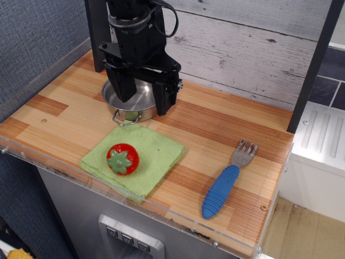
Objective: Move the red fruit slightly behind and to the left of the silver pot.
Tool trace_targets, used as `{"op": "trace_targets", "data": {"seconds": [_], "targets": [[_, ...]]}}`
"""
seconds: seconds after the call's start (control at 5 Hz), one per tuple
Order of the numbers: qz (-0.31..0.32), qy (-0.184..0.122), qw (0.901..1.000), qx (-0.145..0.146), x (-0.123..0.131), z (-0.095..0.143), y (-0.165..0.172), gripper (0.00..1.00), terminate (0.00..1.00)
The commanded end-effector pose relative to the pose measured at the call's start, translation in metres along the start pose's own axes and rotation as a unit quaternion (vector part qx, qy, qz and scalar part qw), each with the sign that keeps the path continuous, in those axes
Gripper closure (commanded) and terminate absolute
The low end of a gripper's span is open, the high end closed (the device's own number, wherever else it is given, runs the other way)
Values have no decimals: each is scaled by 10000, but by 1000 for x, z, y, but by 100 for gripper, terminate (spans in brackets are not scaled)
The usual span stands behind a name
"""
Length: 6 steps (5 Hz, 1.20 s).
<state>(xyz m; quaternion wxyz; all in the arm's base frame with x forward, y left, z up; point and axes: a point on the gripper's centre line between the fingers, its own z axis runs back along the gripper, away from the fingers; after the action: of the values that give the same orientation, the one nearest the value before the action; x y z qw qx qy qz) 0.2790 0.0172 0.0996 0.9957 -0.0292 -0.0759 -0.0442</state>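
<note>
Strawberry: you've got the red toy strawberry (pixel 123 158) with its green star cap facing up, sitting on the green cloth (pixel 153 154), toward the cloth's front-left part. Nothing touches it.
Cloth: folded green square, lying on the wooden counter (pixel 215 121) just in front of the silver pot (pixel 143 97); its back corner is close to the pot's front loop handle.
Pot: shallow shiny steel pot near the counter's back left, 1 wire loop handle visible at the front. You can see a bit of the green cloth reflected on the outside of the front wall.
Gripper: black gripper (pixel 143 100) hangs over the pot, its 2 fingers spread apart with the pot's bowl showing between them, holding nothing. Well apart from the strawberry.
Fork: toy fork (pixel 226 181) with blue ribbed handle and grey tines, lying on the counter to the cloth's right in your view, tines pointing toward the back wall.
Wall: grey wood-plank panel behind the counter.
</note>
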Motion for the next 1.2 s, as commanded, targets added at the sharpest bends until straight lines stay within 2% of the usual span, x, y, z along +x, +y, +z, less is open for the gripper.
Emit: {"op": "trace_targets", "data": {"seconds": [0.0, 0.2, 0.4, 0.6, 0.8, 1.0], "targets": [[0, 0, 10000, 0, 0, 0, 0, 0, 0], [-9, 91, 10000, 33, -12, -9, -1, 0, 0], [-56, 100, 9999, -63, -26, -14, 0, 0, 0], [-135, 93, 9999, -2, -43, -18, 3, 0, 0], [-186, 358, 9990, 174, -46, -41, 6, 0, 0], [-227, 465, 9983, 274, -43, -53, 7, 0, 0]]}}
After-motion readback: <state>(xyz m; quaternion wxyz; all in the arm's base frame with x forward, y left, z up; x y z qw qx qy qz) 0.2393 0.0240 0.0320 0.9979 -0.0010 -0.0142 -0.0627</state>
